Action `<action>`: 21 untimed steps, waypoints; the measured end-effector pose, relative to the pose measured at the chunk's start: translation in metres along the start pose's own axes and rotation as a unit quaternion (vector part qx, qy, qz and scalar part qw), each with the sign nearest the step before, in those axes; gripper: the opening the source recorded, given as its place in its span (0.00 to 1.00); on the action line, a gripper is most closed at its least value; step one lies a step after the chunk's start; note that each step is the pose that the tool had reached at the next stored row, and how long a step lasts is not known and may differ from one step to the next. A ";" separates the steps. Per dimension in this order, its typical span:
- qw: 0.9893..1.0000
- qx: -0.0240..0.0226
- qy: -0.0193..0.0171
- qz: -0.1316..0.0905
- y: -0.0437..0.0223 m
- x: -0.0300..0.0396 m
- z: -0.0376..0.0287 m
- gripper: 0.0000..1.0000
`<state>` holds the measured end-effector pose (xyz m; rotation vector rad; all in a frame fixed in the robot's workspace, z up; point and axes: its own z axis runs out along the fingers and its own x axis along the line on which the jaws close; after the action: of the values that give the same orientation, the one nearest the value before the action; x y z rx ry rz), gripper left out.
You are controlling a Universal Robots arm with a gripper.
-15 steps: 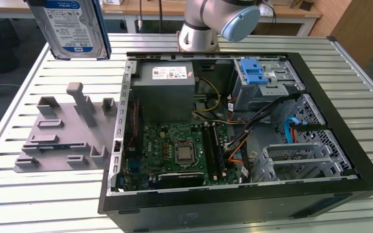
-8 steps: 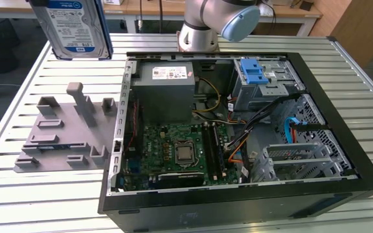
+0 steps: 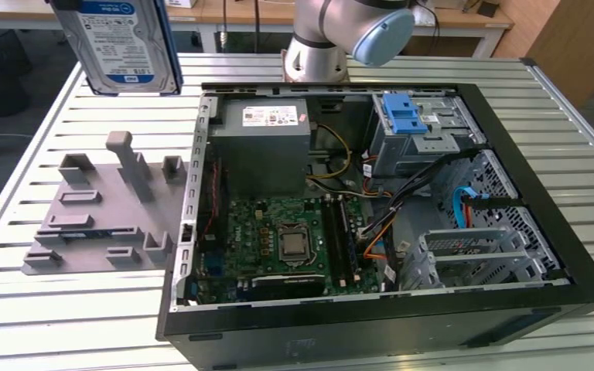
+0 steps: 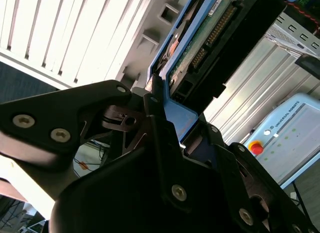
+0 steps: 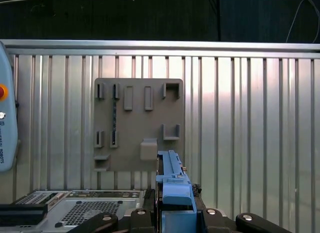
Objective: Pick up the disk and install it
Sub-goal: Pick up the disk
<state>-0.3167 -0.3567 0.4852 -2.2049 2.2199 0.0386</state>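
The slatted worktop (image 3: 59,309) carries an open computer case (image 3: 380,328) and, at the exterior view's left, a grey fixture plate (image 3: 80,224). The disk (image 3: 127,42) hangs upright, lifted off the worktop near that plate — the end effector (image 5: 176,215) has its fingers closed on the disk's blue bracket edge.

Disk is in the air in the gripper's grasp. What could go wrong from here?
1. The gripper seems to pinch the disk by the edge of its blue bracket, so it could twist or slip.
2. Loose cables run beside the silver cage; they might snag the disk on its way in.
3. The disk seems to hang over the grey fixture plate with upright posts; a drop could hit them.
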 end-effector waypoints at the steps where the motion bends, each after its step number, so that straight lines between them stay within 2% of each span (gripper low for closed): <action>1: 1.000 0.000 0.000 0.000 -0.0004 0.0001 0.0000 0.36; 21: 1.000 0.000 0.000 0.000 -0.0081 0.0009 -0.0001 0.36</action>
<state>-0.3086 -0.3577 0.4852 -2.2049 2.2199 0.0385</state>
